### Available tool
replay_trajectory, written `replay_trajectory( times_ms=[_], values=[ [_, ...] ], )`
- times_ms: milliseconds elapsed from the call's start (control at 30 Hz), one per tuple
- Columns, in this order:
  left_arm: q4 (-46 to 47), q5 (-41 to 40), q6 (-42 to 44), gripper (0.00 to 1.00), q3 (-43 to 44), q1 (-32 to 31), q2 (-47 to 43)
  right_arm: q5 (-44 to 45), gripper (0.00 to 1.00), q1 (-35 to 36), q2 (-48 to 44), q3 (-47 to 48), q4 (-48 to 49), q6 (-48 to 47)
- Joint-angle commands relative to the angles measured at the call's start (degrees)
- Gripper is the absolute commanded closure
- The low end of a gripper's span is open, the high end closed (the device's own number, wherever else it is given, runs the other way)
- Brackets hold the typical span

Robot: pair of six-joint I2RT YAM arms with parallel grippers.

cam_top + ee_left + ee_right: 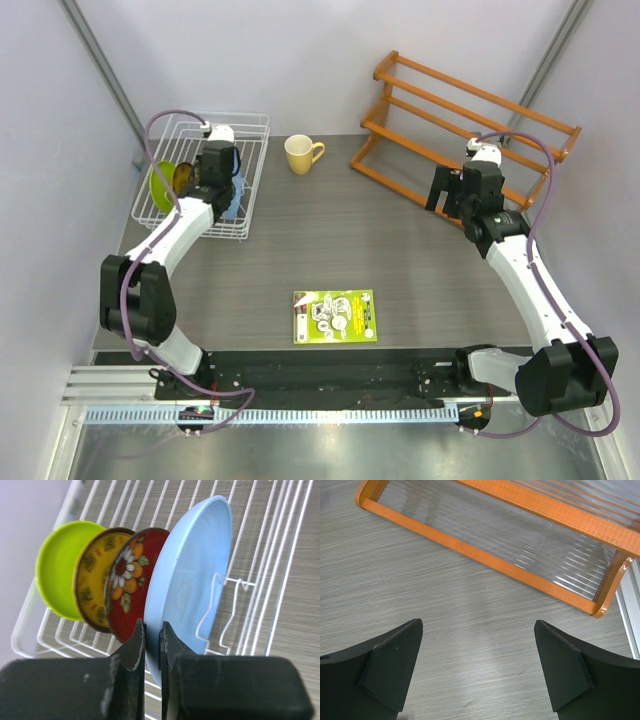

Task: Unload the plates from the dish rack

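Note:
The white wire dish rack stands at the far left of the table. Several plates stand on edge in it: lime green, yellow patterned, dark red with flowers and a larger light blue plate. My left gripper reaches down into the rack and is shut on the near rim of the light blue plate, one finger on each face. The plate still sits among the tines. My right gripper hangs open over bare table, far to the right, holding nothing.
An orange wooden slatted rack stands at the back right, just beyond the right gripper. A yellow mug sits right of the dish rack. A green printed card lies near the front middle.

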Motion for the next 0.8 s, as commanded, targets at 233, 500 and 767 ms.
replay_trajectory(
  times_ms=[233, 500, 767],
  values=[
    [15.0, -21.87, 18.44, 1.0, 8.3, -11.63, -2.53, 0.24, 0.0, 0.23, -2.33, -0.23, 0.73, 0.52],
    [-1.04, -18.71, 9.55, 1.0, 13.13, -13.57, -6.12, -1.95, 0.0, 0.14, -3.3, -0.5, 0.73, 0.78],
    [-6.71, 15.7, -15.01, 1.0, 7.52, -13.66, -8.07, -17.5, 0.0, 0.23, -1.63, -2.78, 7.83, 5.96]
  ],
)
